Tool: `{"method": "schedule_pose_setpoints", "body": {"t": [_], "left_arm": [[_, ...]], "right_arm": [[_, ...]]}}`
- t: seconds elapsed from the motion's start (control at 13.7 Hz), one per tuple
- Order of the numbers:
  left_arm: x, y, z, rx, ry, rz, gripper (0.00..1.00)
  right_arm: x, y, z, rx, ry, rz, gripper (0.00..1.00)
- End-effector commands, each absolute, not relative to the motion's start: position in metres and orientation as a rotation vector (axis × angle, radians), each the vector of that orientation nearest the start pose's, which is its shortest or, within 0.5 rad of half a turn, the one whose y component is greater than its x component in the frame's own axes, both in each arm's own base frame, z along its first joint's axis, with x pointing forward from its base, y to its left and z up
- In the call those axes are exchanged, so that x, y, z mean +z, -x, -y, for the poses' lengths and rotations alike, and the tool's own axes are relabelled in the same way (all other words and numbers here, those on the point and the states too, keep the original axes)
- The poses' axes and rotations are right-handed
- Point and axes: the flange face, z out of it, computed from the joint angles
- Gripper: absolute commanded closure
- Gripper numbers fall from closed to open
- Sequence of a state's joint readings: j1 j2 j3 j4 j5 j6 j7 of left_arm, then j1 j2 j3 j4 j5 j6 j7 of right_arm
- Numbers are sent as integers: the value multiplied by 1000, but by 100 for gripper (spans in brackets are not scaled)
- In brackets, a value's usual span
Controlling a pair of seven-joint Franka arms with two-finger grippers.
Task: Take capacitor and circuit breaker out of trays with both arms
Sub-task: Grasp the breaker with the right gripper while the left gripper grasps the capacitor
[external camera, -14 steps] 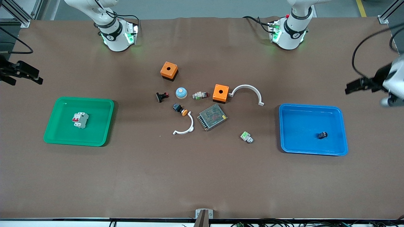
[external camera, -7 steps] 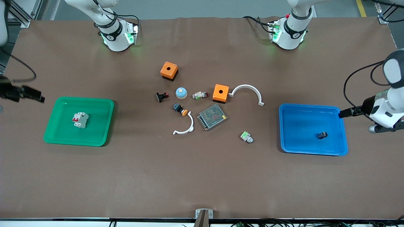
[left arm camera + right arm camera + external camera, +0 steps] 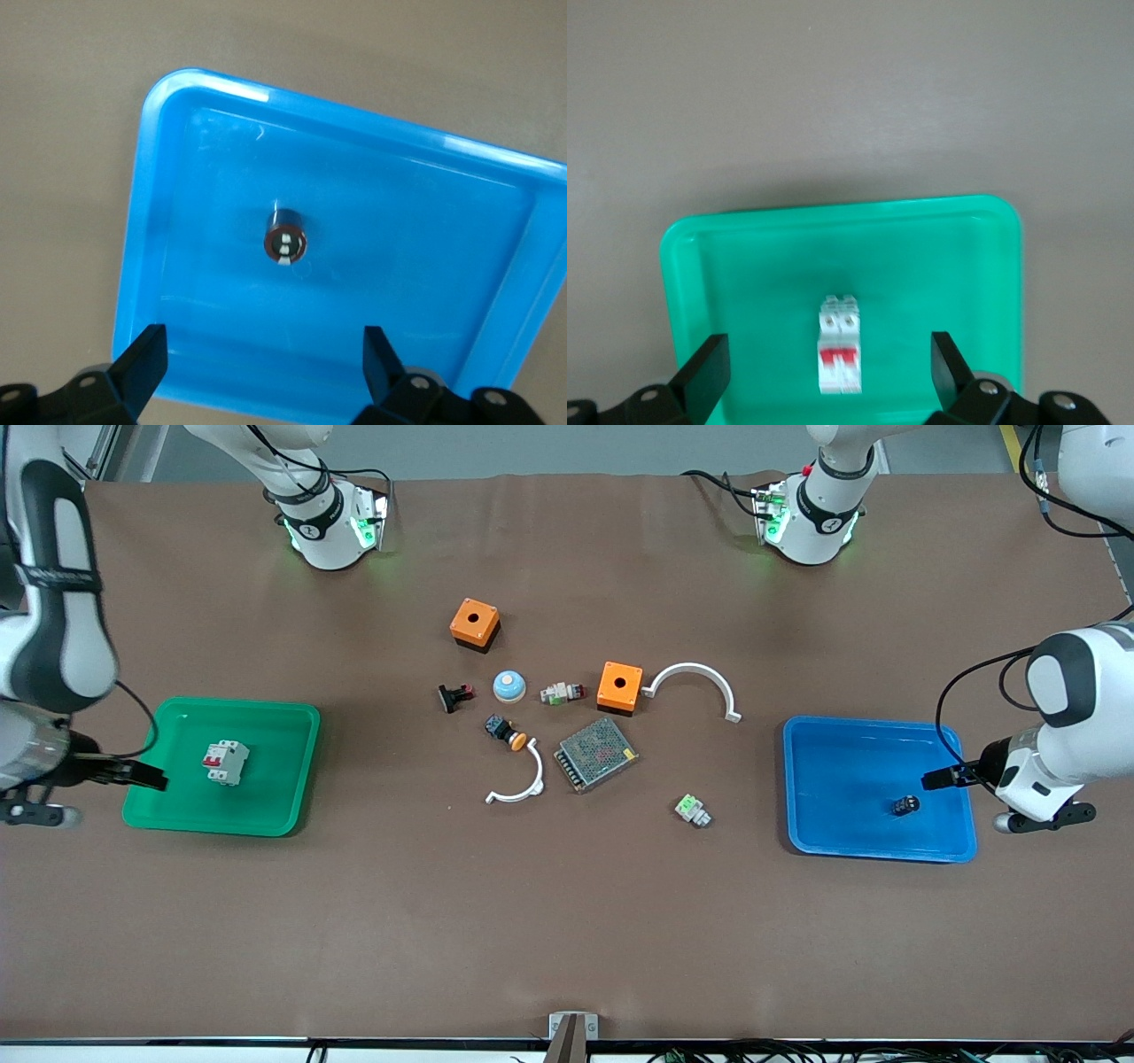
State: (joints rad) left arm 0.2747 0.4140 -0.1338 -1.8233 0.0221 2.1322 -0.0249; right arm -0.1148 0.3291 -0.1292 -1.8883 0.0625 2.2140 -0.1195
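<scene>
The capacitor (image 3: 904, 806), a tiny black cylinder, lies in the blue tray (image 3: 797, 779) at the left arm's end of the table. In the left wrist view it (image 3: 285, 241) lies apart from the fingers, inside the tray (image 3: 177, 97). My left gripper (image 3: 939, 779) (image 3: 264, 363) is open and empty over the tray's outer edge. The white breaker (image 3: 225, 763) with a red lever lies in the green tray (image 3: 292, 779) at the right arm's end. My right gripper (image 3: 142, 778) (image 3: 830, 354) is open and empty over that tray's outer edge, with the breaker (image 3: 839, 354) in the tray (image 3: 833, 212) below.
Loose parts lie mid-table: two orange boxes (image 3: 474, 623) (image 3: 619, 686), a metal mesh power supply (image 3: 595, 754), two white arcs (image 3: 695, 682) (image 3: 518, 784), a blue dome (image 3: 509, 685), a black-and-orange button (image 3: 505, 732), a black clip (image 3: 454, 696), and white-and-green connectors (image 3: 692, 810) (image 3: 562, 692).
Both arms have swung in from the table's ends toward the front camera, and each gripper now hangs over its tray's outer edge. The capacitor and breaker have not moved.
</scene>
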Motion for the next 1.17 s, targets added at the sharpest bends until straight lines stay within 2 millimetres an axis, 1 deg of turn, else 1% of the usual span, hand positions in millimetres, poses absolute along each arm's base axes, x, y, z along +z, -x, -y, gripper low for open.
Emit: {"method": "schedule_pose_setpoints", "body": {"t": [0.0,0.07,0.22,0.36,0.44,0.51,0.58,0.66,0.73,0.8,0.88,0.95,1.02,1.09], "left_arm": [[273,-632,-95,138,3162,248,7],[264,-633,-97,121,3165,254,8],[245,-636,-97,100,3171,257,12],[233,-636,-98,99,3176,265,17],[230,-636,-98,94,3176,268,19],[221,-635,-97,113,3179,268,21],[218,-635,-97,121,3179,271,24],[215,-634,-97,125,3180,273,29],[211,-634,-96,135,3181,271,34],[208,-633,-96,142,3182,271,40],[208,-633,-96,140,3182,269,47],[207,-633,-98,137,3181,274,54],[208,-634,-98,135,3182,274,63],[208,-634,-96,132,3182,272,74]], "right_arm": [[267,-571,137,-52,3099,-305,0],[248,-565,135,-58,3107,-293,0],[227,-558,135,-36,3115,-243,0],[215,-552,136,2,3113,-239,0],[211,-548,135,21,3112,-240,0],[206,-544,134,37,3110,-239,0],[204,-542,133,44,3109,-239,2],[203,-540,134,54,3109,-220,12],[202,-538,136,64,3110,-156,25],[202,-536,143,65,3110,-125,40],[201,-534,149,67,3109,-122,61],[201,-534,151,69,3108,-127,80],[201,-533,150,83,3105,-129,93],[202,-533,151,85,3103,-137,98]]}}
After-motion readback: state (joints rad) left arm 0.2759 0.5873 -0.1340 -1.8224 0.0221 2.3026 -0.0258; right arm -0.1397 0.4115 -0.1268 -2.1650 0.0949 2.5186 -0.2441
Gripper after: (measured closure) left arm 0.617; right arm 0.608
